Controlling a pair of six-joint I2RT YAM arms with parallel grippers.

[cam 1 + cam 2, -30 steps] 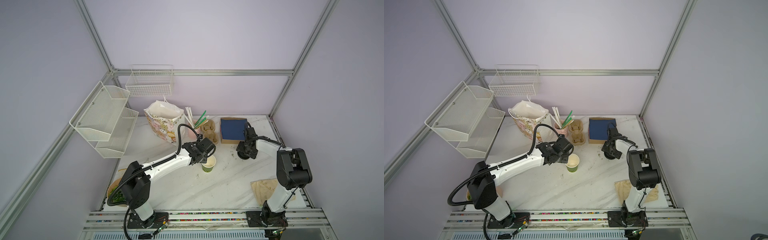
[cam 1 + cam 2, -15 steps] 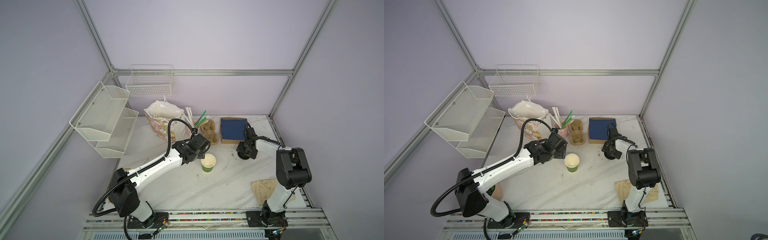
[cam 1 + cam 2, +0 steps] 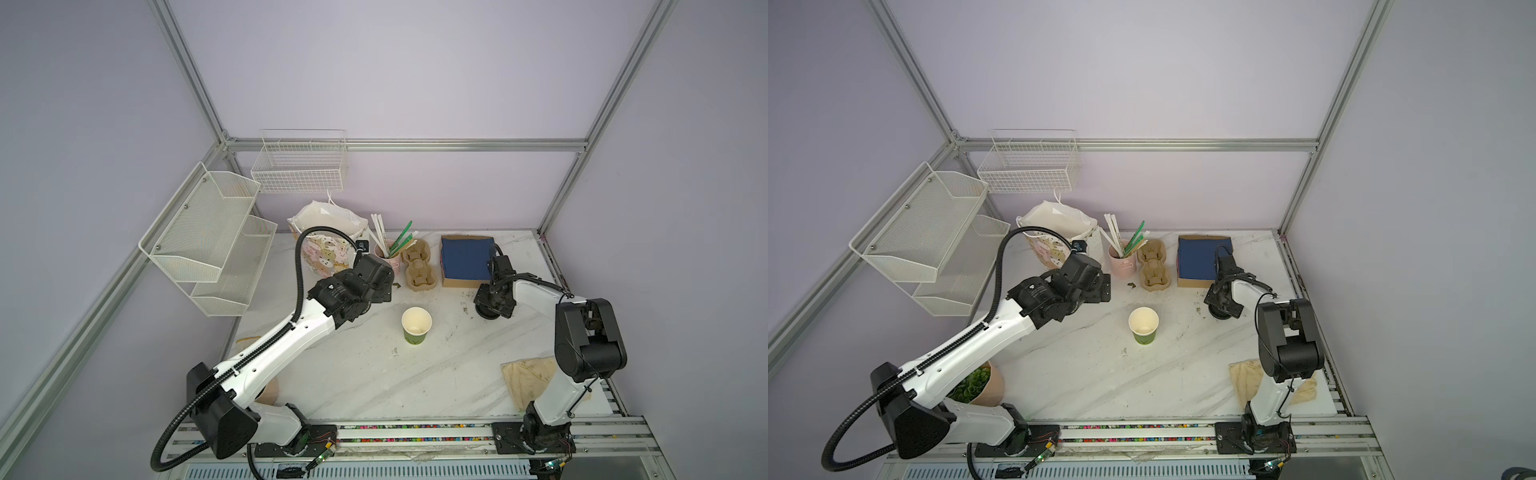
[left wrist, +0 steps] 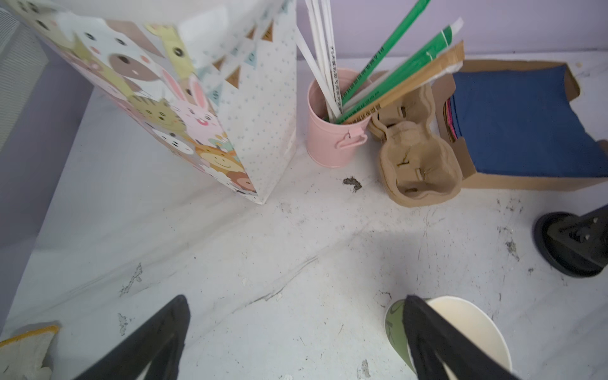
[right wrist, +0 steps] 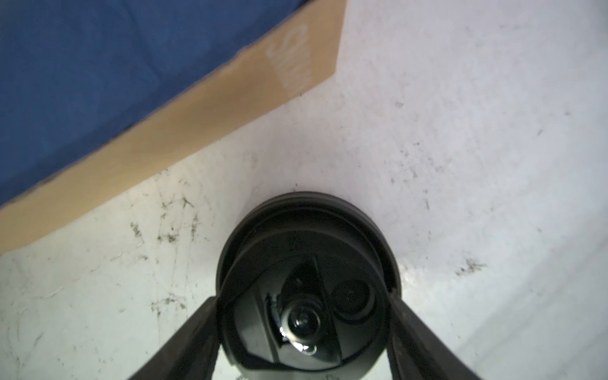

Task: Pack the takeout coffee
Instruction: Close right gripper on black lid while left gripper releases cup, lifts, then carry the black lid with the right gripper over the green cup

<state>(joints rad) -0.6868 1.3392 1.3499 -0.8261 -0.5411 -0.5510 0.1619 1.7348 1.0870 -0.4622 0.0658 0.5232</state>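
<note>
left gripper (image 4: pixel 296 301): jaws stood wide apart, empty | olive-green paper cup (image 3: pixel 416 326): upright, middle of white marble table (image 3: pixel 374 374) | right gripper (image 5: pixel 302 296): jaws straddled black round lid (image 5: pixel 306 223) near table's right edge, grip could not be told

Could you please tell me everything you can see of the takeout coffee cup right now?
The takeout coffee cup is a small paper cup, olive-green outside with pale markings, white at rim and inside, lidless and apparently empty. It stands upright near the middle of the marble table, apart from everything else. Only the table touches it; the open left gripper is beside it, clear.
</note>
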